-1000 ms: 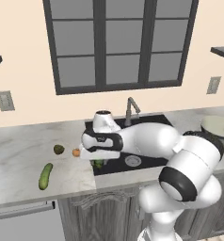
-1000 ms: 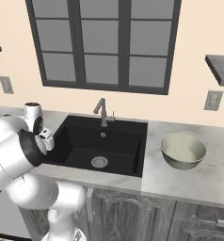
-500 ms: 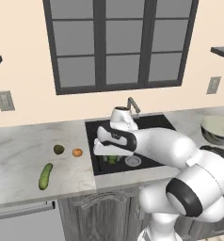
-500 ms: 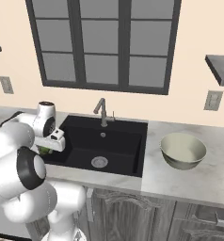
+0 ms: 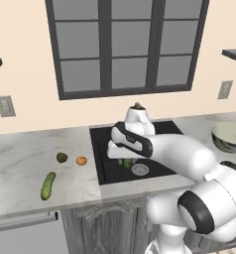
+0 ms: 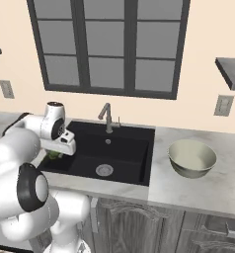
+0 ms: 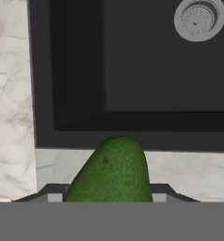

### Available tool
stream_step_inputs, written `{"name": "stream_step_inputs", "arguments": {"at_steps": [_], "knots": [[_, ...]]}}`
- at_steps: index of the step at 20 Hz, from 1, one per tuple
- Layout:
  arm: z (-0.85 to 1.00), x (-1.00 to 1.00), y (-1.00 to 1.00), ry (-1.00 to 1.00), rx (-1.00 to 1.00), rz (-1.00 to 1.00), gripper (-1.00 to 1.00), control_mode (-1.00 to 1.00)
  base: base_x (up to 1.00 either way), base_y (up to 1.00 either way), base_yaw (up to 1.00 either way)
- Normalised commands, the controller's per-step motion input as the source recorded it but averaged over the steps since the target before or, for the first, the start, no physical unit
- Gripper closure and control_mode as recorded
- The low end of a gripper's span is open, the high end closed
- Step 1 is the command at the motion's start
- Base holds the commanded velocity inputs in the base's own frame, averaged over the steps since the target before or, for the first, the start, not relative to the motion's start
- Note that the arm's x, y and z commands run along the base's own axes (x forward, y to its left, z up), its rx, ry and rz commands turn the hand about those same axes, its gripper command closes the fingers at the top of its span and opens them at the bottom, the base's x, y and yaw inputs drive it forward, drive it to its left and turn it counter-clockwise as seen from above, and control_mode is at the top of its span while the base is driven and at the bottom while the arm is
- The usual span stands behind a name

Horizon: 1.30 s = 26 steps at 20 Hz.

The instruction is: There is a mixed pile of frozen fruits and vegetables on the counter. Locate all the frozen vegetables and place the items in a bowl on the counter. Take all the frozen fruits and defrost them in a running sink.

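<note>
- Gripping a shiny dark green piece (image 7: 111,172), the claw (image 5: 126,161) is being held over the sink (image 6: 124,153), near its 9 o'clock edge.
- The piece is being judged firm, frozen and slick; a hold across its widest part is being favoured.
- The bowl (image 6: 192,158) is sitting on the desk (image 6: 208,188) at the sink's 3 o'clock.
- The cucumber (image 5: 47,185), orange ball (image 5: 81,160) and olive-brown ball (image 5: 62,157) are lying on the desk at the sink's 9 o'clock.
- The claw's fingertips are showing on either side of the piece.

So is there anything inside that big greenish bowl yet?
No, empty. The wide pale grey-green bowl on the marbled stone counter shows only its bare inside; the shiny dark green piece is in the tool.
</note>
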Motion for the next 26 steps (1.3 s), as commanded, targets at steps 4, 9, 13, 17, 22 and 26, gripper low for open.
{"name": "stream_step_inputs", "arguments": {"at_steps": [4,9,13,17,22,26], "knots": [[0.50,0.28,0.01,-0.02,0.07,0.02,1.00,-1.00,0.00,0.00,0.00],[0.10,0.07,-0.04,0.00,0.00,0.06,1.00,-1.00,0.00,0.00,0.00],[0.00,0.00,-0.36,-0.01,0.02,0.10,1.00,-1.00,0.00,0.00,0.00],[-0.07,0.01,-0.37,0.00,0.00,0.10,1.00,-1.00,0.00,0.00,0.00],[-0.06,0.00,-0.38,0.01,-0.03,0.11,1.00,-1.00,0.00,0.00,0.00],[0.00,-0.05,-0.46,-0.01,-0.07,0.04,1.00,-1.00,0.00,0.00,0.00]]}}
